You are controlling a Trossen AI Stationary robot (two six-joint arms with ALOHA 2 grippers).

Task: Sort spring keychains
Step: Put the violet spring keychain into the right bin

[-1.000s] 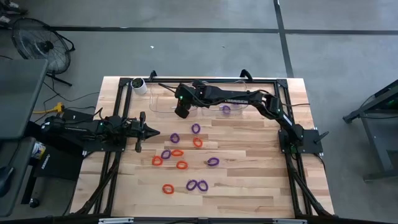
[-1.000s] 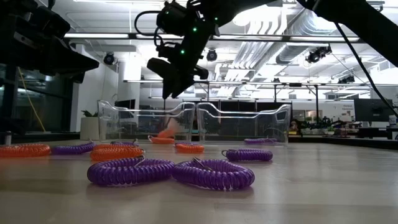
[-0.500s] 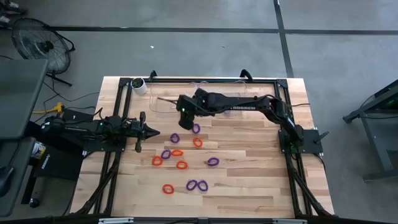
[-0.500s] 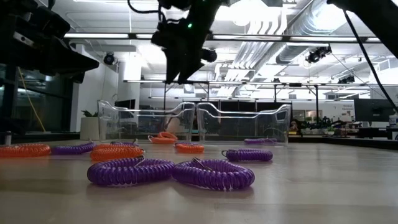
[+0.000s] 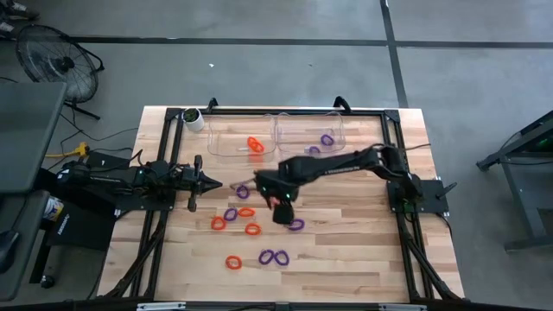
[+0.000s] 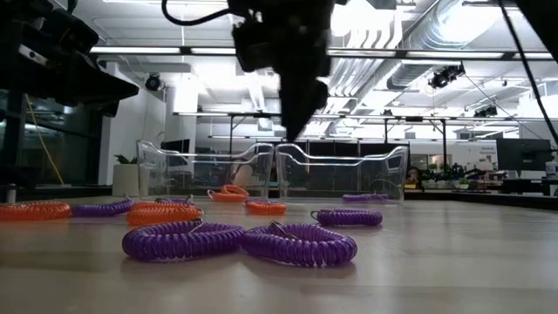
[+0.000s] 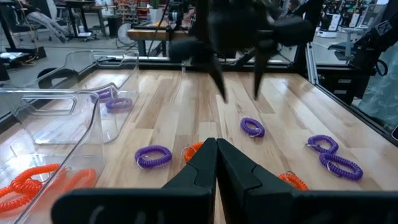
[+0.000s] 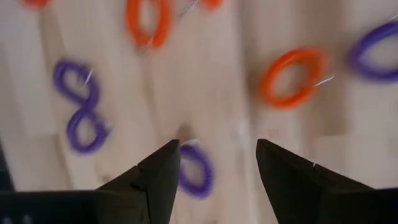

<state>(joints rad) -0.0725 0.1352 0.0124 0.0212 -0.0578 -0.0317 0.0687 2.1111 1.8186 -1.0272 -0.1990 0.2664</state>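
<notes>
- The right gripper (image 5: 282, 210) hangs over the middle of the table (image 5: 363, 259) with its fingers spread wide and nothing between them; in the right wrist view the two dark fingers (image 8: 155, 180) frame bare wood and a purple coil (image 8: 198, 171).
- That purple keychain (image 5: 296, 225) lies just beside the gripper, and it looks like the next pick.
- To do this well, centre the spread fingers so the coil's rim sits between them, come straight down, and close on one side of the loop, not across its hollow.
- An orange keychain (image 5: 252, 229) and another orange one (image 5: 246, 212) lie near; keep the fingers off them so only one colour is lifted.
- A purple pair (image 5: 274, 257) lies touching nearer the table's front edge; take those singly.
- At the far edge, the left clear bin (image 5: 226, 151) holds an orange keychain (image 5: 255, 144), the right clear bin (image 5: 339, 130) two purple ones (image 5: 327, 139), so purple belongs in the right bin.
- The left gripper (image 5: 210, 183) waits at the table's left side, fingers pressed together and empty.
</notes>
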